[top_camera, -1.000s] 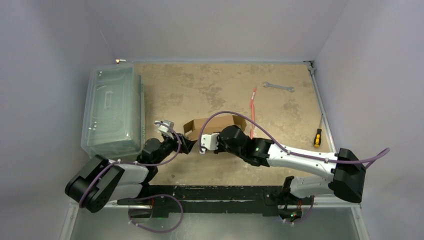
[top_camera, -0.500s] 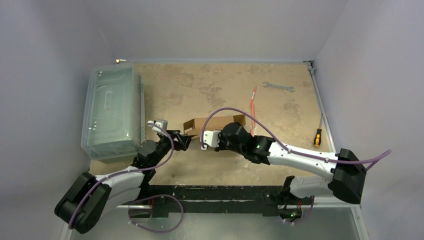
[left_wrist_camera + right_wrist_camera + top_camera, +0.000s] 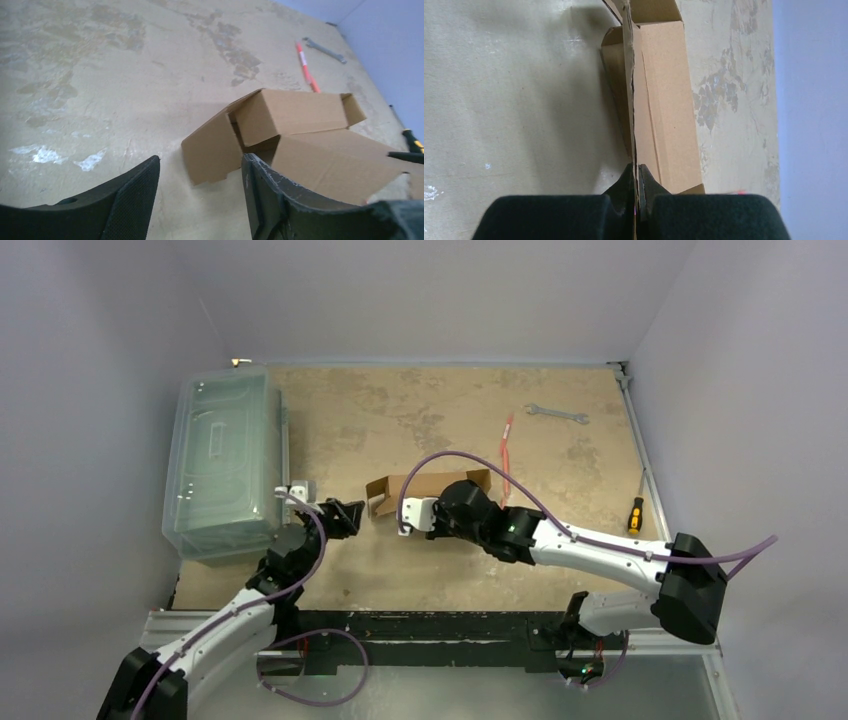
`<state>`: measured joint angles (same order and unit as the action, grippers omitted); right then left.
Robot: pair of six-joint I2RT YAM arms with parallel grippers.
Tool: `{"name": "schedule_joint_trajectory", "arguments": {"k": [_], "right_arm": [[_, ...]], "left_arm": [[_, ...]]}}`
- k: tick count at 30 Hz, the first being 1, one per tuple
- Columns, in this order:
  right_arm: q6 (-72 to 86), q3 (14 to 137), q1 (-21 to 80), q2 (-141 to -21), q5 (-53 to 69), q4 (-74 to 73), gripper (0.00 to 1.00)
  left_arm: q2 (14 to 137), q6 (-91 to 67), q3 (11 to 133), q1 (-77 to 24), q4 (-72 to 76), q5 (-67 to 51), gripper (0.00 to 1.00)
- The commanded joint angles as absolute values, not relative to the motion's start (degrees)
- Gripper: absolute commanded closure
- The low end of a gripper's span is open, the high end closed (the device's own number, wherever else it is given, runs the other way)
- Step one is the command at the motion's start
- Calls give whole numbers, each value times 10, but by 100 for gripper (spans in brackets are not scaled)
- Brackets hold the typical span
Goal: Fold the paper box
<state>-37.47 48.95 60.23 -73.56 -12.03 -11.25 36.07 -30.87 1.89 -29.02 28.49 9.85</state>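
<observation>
Our right hand (image 3: 635, 172) is closed tight on a thin cardboard panel of the paper box (image 3: 664, 100). In the right wrist view the edge of this panel runs straight up from between the two fingers. We judge that this grip is there to hold the panel upright and to stop the box from sliding while the other arm works.

Our left hand (image 3: 200, 165) is partly open and has nothing in it. Its two black fingers (image 3: 135, 195) stand low over the counter (image 3: 100, 75). The loose side flap (image 3: 210, 150) at the left end of the box is just ahead of the gap and apart from both fingers. We think the hand is placed so because this flap is the next part to be turned inward, and the open jaws can either push it or take it.

The box itself lies near the middle of the counter, between the two hands, and it is only half formed. The far wall is up with its end tabs bent, and the near panel is not yet closed.

The clear plastic bin (image 3: 225, 465) stands at the left edge, close beside the left arm, so this arm has little room on that side. A wrench (image 3: 557, 415) and a screwdriver (image 3: 634, 515) lie well apart to the right, a red stick lies close beside the box's right end, and we believe they play no part.
</observation>
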Motion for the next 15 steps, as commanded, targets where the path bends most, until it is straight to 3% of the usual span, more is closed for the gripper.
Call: {"name": "schedule_joint_trajectory", "arguments": {"k": [1, 6, 15], "right_arm": [[-365, 517, 593, -731, -97, -127, 100], [-367, 521, 589, -728, -86, -134, 100], [-370, 526, 586, -727, -76, -138, 100]], "left_arm": [[415, -304, 60, -292, 247, 129, 44], [468, -293, 90, -292, 254, 142, 51], [538, -289, 120, -292, 287, 174, 48]]}}
